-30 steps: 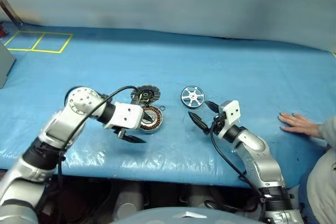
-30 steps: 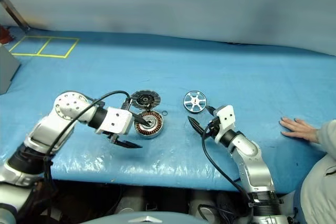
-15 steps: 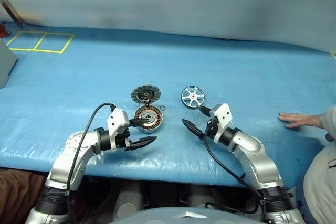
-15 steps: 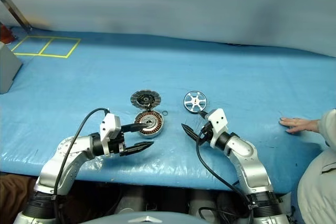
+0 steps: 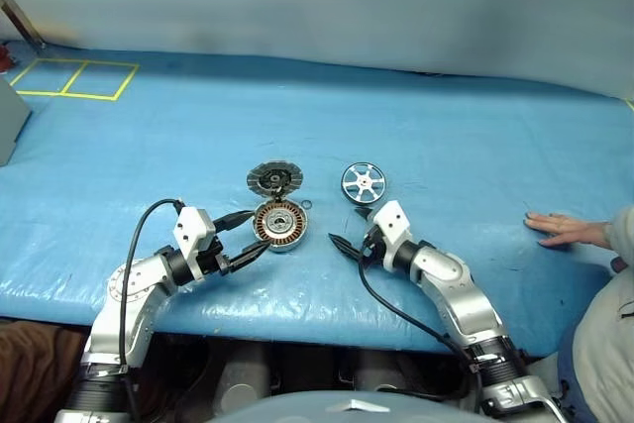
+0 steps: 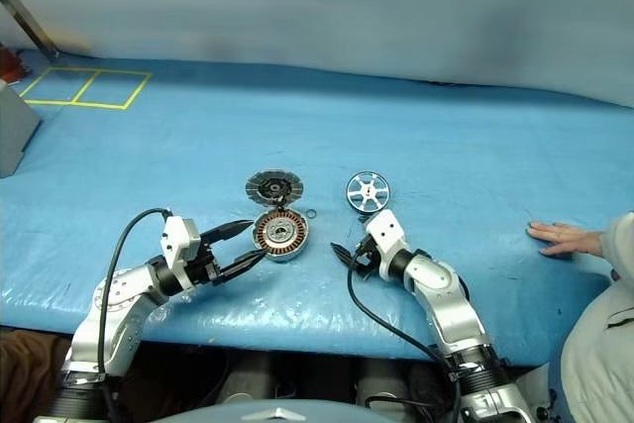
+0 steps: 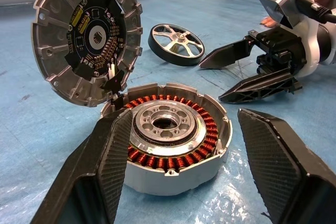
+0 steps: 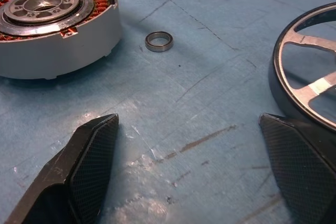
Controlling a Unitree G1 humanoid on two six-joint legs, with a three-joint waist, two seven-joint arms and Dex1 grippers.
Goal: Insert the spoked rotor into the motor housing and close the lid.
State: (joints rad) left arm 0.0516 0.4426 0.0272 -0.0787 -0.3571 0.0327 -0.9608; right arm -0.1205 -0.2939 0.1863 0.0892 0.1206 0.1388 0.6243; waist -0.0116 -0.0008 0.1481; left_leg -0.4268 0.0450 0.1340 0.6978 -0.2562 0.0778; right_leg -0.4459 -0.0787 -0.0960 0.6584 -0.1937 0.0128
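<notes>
Rotor: spoked rotor (image 5: 364,182) flat on blue table (image 5: 475,156), at 12 o'clock from right gripper (image 5: 349,232), near
Housing: motor housing (image 5: 280,225) at 3 o'clock from left gripper (image 5: 241,236)
Lid: lid (image 5: 273,179) propped at housing's far edge
Grippers: both spread, empty
Nearer arm: right, likely first to reach the rotor

spoked rotor (image 5: 364,182): 1 | motor housing (image 5: 280,224): 1 | lid (image 5: 274,179): 1 | small ring (image 8: 158,41): 1 | person's hand (image 5: 562,231): 1
</notes>
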